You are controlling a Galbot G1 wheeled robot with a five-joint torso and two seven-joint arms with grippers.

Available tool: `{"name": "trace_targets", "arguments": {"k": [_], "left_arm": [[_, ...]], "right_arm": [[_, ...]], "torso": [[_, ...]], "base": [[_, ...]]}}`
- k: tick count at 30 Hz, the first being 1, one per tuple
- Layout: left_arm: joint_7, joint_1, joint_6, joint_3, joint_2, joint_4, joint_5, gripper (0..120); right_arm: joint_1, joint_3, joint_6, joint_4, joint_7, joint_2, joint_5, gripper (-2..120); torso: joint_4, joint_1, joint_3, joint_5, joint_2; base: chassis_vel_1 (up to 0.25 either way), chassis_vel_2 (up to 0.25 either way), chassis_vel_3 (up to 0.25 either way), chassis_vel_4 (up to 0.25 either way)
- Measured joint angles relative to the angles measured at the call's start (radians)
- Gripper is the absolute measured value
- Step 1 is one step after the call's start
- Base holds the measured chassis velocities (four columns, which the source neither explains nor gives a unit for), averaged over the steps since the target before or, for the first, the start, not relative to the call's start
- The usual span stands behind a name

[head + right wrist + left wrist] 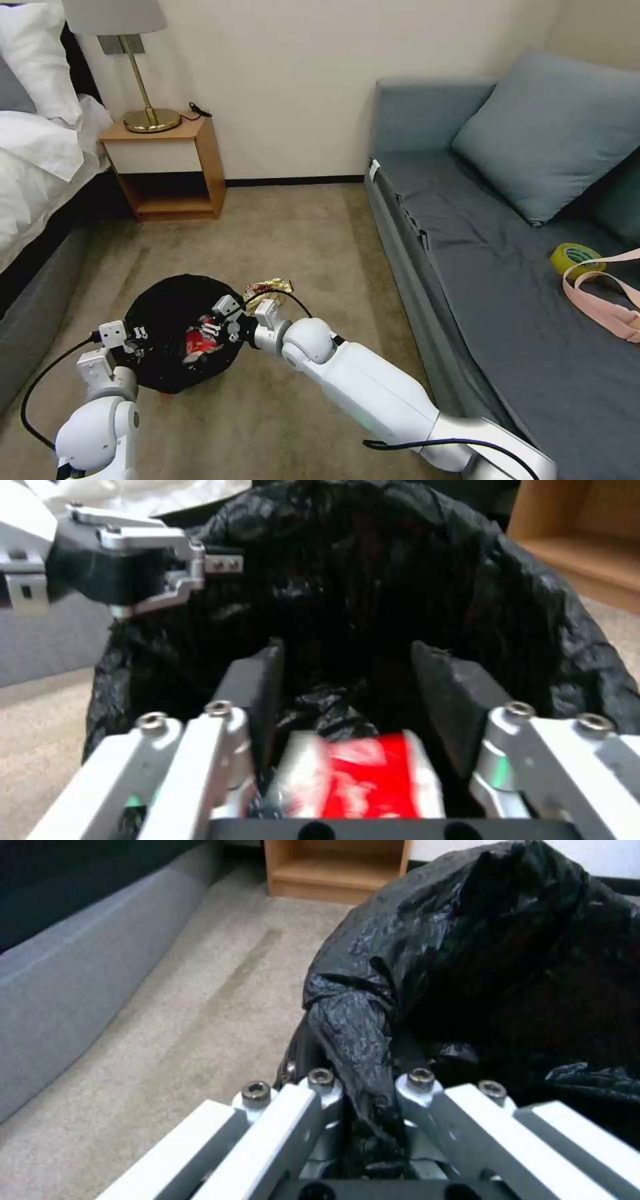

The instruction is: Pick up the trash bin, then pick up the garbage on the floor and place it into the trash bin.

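Black-lined trash bin [175, 313], crinkled liner.

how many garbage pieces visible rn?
2: a red-and-white carton over the trash bin at the right gripper; a gold wrapper on the floor beside it. More may be hidden.

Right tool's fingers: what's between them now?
In the right wrist view, a red-and-white carton lies between the open right tool fingers, over the trash bin.

Glossy white arms [373, 393], black cables, silver screws.
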Motion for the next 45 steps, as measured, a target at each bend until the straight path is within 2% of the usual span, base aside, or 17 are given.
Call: {"name": "trace_targets", "arguments": {"k": [2, 4, 6, 7, 10, 14, 18, 29, 45], "left_arm": [[0.0, 0.0, 0.0, 0.0, 0.0, 0.0, 0.0, 3], [0.0, 0.0, -0.001, -0.002, 0.001, 0.003, -0.001, 3], [0.0, 0.0, -0.001, -0.003, 0.001, 0.004, -0.001, 3], [0.0, 0.0, -0.001, -0.003, 0.001, 0.004, -0.001, 3], [0.0, 0.002, -0.002, -0.008, 0.005, 0.006, -0.002, 3], [0.0, 0.006, -0.003, -0.015, 0.009, 0.006, -0.008, 3], [-0.001, 0.011, -0.006, -0.025, 0.013, 0.003, -0.01, 3], [-0.003, 0.033, -0.014, -0.048, 0.016, -0.014, -0.005, 3], [-0.003, 0.063, -0.02, -0.083, 0.023, -0.031, -0.016, 3]], "right_arm": [[-0.002, 0.001, 0.0, 0.001, 0.004, 0.0, -0.002, 55], [-0.014, 0.015, -0.001, 0.008, 0.06, 0.0, -0.009, 67], [-0.02, 0.032, -0.002, 0.012, 0.108, 0.0, -0.01, 75], [-0.02, 0.032, -0.002, 0.012, 0.108, 0.0, -0.01, 75], [-0.027, 0.082, -0.006, 0.016, 0.19, -0.011, -0.015, 90], [-0.032, 0.127, -0.009, 0.007, 0.25, -0.031, -0.017, 99], [-0.038, 0.17, -0.013, -0.038, 0.304, -0.06, -0.036, 100], [-0.079, 0.273, 0.016, -0.199, 0.338, -0.068, -0.095, 100], [-0.119, 0.289, 0.002, -0.22, 0.323, -0.058, -0.082, 100]], "torso": [[0.0, 0.0, 0.0, 0.0, 0.0], [0.0, 0.0, 0.0, 0.0, 0.0], [0.0, 0.0, 0.0, 0.0, 0.0], [0.0, 0.0, 0.0, 0.0, 0.0], [0.0, 0.0, 0.0, 0.0, 0.0], [0.0, 0.0, 0.0, 0.0001, 0.0], [-0.0001, 0.0, 0.0, 0.0001, 0.0], [-0.0001, 0.0, 0.0, 0.0002, 0.0], [0.0001, 0.0, 0.0, 0.0001, 0.0]], "base": [[0.0, 0.0, 0.0, 0.0], [0.0, 0.0, 0.0, 0.0], [0.0, 0.0, 0.0, 0.0], [0.0, 0.0, 0.0, 0.0], [0.0, 0.0, 0.0, 0.0], [0.0, 0.0, 0.0, 0.0], [0.0, 0.0, 0.0, 0.0], [0.0, 0.0, 0.0, 0.0], [0.0, 0.0, 0.0, 0.0]]}}
